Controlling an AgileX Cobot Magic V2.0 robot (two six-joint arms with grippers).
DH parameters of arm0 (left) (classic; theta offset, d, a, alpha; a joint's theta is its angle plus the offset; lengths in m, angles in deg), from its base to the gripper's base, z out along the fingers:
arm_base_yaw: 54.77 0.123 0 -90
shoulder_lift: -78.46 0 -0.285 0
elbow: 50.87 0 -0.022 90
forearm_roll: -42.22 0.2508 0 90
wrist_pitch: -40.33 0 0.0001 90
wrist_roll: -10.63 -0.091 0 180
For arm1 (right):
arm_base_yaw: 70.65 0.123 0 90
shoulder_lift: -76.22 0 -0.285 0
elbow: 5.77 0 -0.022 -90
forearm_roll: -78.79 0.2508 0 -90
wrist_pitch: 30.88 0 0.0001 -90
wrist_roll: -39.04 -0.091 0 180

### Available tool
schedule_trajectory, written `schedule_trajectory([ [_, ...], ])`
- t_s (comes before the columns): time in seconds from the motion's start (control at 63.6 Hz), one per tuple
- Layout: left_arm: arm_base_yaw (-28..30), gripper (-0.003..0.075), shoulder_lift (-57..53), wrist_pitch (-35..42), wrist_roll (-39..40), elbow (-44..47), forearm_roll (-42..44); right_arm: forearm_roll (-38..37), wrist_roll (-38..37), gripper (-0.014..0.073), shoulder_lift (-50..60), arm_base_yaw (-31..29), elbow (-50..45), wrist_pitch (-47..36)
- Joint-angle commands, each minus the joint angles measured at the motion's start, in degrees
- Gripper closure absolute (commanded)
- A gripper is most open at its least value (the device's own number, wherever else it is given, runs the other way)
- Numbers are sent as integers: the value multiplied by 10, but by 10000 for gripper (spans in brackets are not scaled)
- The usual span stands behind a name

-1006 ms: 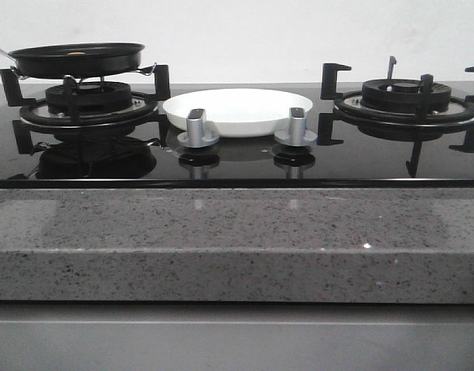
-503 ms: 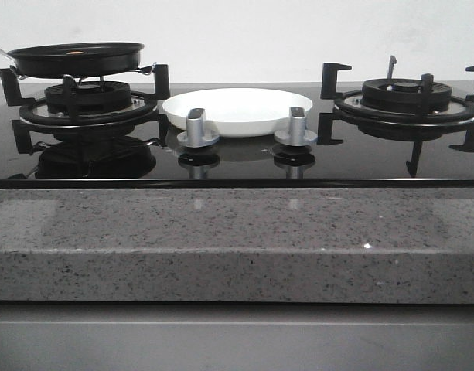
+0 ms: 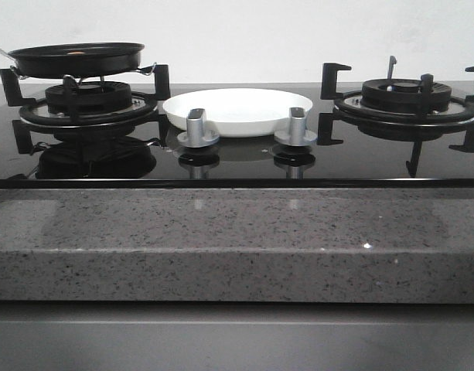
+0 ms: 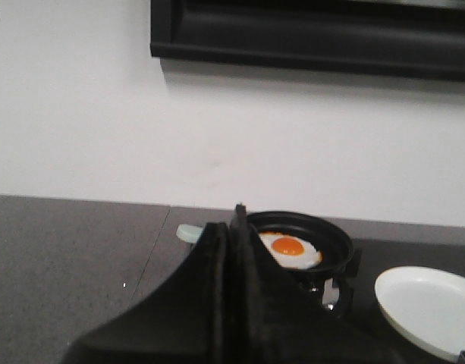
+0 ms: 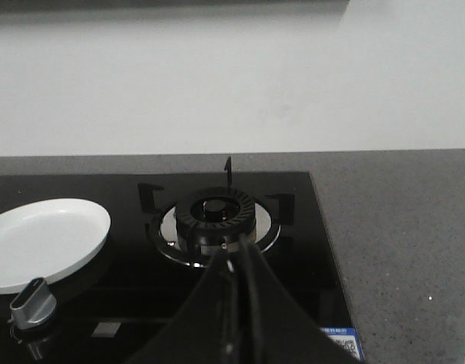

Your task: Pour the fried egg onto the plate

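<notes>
The black frying pan (image 3: pixel 76 59) sits on the left burner (image 3: pixel 88 100). The fried egg (image 4: pixel 293 250), white with an orange yolk, lies inside the pan (image 4: pixel 331 243); in the front view only a sliver of it (image 3: pixel 76 53) shows over the pan's rim. The white plate (image 3: pixel 237 110) lies empty between the two burners and also shows in the left wrist view (image 4: pixel 429 307) and the right wrist view (image 5: pixel 42 243). My left gripper (image 4: pixel 237 220) is shut and empty, short of the pan. My right gripper (image 5: pixel 236 254) is shut and empty, short of the right burner (image 5: pixel 215 216). Neither arm shows in the front view.
Two silver knobs (image 3: pixel 197 128) (image 3: pixel 297 127) stand in front of the plate on the black glass hob. The right burner (image 3: pixel 405 99) is bare. A speckled grey counter edge (image 3: pixel 237 247) runs along the front. A pale handle tip (image 4: pixel 188 233) sticks out beside the pan.
</notes>
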Motion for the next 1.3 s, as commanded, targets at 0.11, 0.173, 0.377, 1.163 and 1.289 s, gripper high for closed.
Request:
schedule_trajectory([
  [0.11,-2,741,123,-41,5,-74,-3,-7,1,662,-93,-3,54,19],
  [0.173,-2,741,150,-41,5,-74,-3,-7,1,662,-116,-3,54,26],
  [0.377,-2,741,217,-39,5,-73,-3,-7,1,662,-173,-3,54,28],
  [1.163,-3,162,308,-58,2,-73,-10,-3,2,25,-260,-3,54,96],
  [1.289,-5,196,308,-59,-4,-73,-34,26,21,25,-272,8,57,97],
])
